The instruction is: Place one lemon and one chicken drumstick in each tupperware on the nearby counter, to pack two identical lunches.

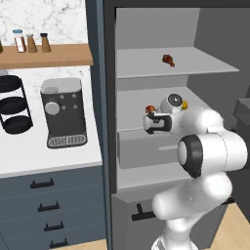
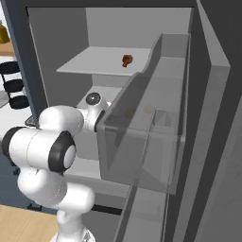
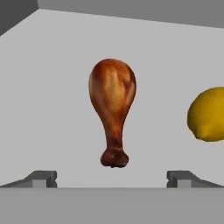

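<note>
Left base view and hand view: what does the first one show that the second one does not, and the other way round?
Left base view alone: a white counter with a coffee machine, a black rack, and a second chicken drumstick on the upper fridge shelf. Hand view alone: the open gripper, its fingertips wide apart. Both: the nearer chicken drumstick and a lemon beside it, apart.

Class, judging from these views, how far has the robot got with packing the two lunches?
Nothing looks packed yet. The open gripper is lined up on a chicken drumstick lying on a fridge shelf beside a lemon, not gripping it. A second drumstick lies on the shelf above. All the picking and placing remains.
</note>
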Tool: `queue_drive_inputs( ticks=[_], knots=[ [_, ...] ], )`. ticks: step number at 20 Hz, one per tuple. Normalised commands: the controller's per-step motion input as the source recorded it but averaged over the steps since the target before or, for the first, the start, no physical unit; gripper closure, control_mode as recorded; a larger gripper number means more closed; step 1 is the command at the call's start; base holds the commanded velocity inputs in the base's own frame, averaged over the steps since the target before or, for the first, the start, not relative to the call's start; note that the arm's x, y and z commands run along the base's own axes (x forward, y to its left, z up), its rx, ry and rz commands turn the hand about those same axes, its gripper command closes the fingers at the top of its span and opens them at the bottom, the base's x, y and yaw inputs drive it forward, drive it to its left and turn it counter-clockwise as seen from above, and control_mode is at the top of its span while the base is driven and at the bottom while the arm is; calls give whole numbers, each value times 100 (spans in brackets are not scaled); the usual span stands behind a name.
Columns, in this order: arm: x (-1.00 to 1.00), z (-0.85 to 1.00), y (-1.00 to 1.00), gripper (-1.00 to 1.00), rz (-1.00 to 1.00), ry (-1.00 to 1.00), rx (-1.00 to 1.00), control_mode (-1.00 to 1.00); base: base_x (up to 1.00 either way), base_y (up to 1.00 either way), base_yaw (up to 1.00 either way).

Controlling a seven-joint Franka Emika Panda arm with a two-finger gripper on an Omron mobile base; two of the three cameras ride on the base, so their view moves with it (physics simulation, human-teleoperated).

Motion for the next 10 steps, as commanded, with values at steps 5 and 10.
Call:
queue_drive_inputs(
  ticks=[5,10],
  knots=[
    [43,-16,0,-100,0,0,0,-100,0,0,0],
    [47,-23,0,-100,0,0,0,-100,0,0,0]
  ],
)
